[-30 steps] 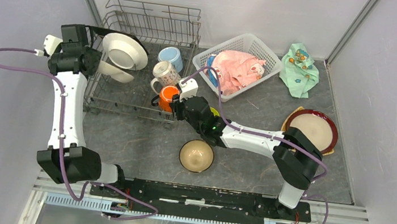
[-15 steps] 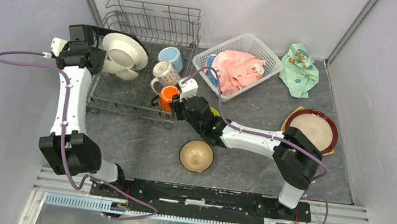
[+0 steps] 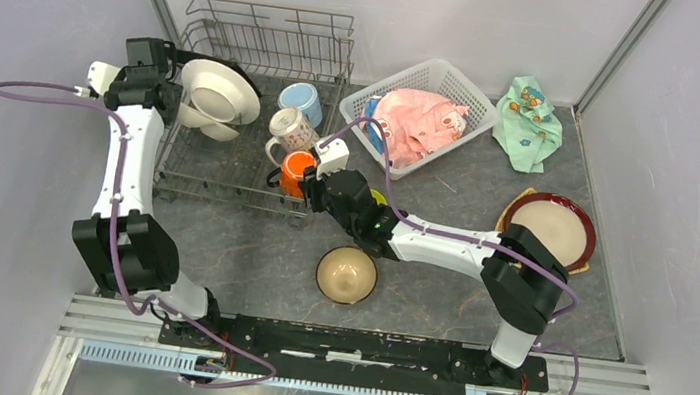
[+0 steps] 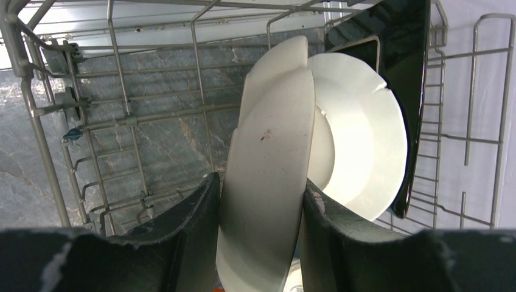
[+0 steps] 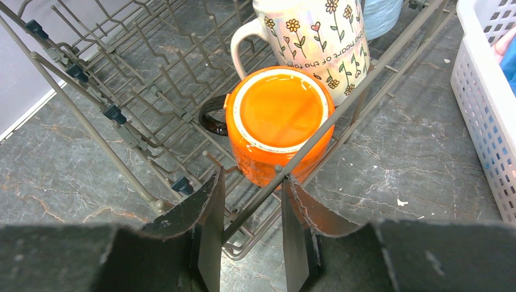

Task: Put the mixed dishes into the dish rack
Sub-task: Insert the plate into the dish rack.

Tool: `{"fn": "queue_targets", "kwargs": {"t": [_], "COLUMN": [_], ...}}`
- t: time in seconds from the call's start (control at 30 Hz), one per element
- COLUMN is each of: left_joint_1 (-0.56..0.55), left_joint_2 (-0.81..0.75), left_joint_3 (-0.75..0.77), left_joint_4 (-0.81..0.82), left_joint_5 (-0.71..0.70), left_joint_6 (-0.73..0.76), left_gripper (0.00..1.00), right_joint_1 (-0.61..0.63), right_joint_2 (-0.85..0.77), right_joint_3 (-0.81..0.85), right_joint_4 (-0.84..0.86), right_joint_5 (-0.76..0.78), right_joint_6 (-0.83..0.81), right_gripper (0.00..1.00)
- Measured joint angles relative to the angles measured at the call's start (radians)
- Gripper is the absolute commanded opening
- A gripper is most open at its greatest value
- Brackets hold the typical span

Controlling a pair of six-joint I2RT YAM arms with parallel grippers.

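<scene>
- L claw clenched on cream plate; plate on edge inside dish rack, beside white plate.
- R claw released, fingers astride rack's wire wall; orange mug upside down just inside.

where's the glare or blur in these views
left wrist view: washout above the dish rack, reflections on the dark square plate, cream plate dimmer near the lens; right wrist view: soft sheen on the orange mug; top external view: evenly lit, sharp
</scene>
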Motion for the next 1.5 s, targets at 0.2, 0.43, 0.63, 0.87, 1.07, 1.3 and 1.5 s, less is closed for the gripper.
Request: {"fn": "queue_targets", "kwargs": {"t": [0.2,0.43,0.63,0.87,1.07,1.3,1.5], "left_joint_1": [0.003,0.000,0.000,-0.001,-0.007,-0.006,-0.021], "left_joint_2": [0.051,0.055,0.073,0.107,0.114,0.130,0.135], "left_joint_3": [0.014,0.018,0.066,0.114,0.126,0.134,0.136], "left_joint_4": [0.025,0.013,-0.033,-0.064,-0.074,-0.057,-0.077], "left_joint_5": [-0.032,-0.039,-0.047,-0.040,-0.038,-0.027,0.070], "left_joint_6": [-0.001,-0.043,-0.077,-0.085,-0.085,-0.085,-0.116], "left_gripper": [0.02,0.02,0.02,0.02,0.02,0.02,0.02], "right_joint_1": [0.000,0.000,0.002,0.002,-0.031,-0.075,-0.077], "right_joint_2": [0.000,0.003,0.006,0.013,0.010,0.074,0.327], "right_joint_3": [0.002,0.018,0.043,0.101,0.125,0.305,0.689], "right_joint_4": [-0.002,-0.029,-0.072,-0.171,-0.215,-0.320,-0.126], "right_joint_5": [0.000,0.000,0.006,-0.005,-0.116,-0.243,-0.479], "right_joint_6": [-0.003,-0.010,-0.021,-0.060,-0.137,-0.322,-0.463], "right_gripper": [0.19,0.22,0.32,0.43,0.50,0.62,0.63]}}
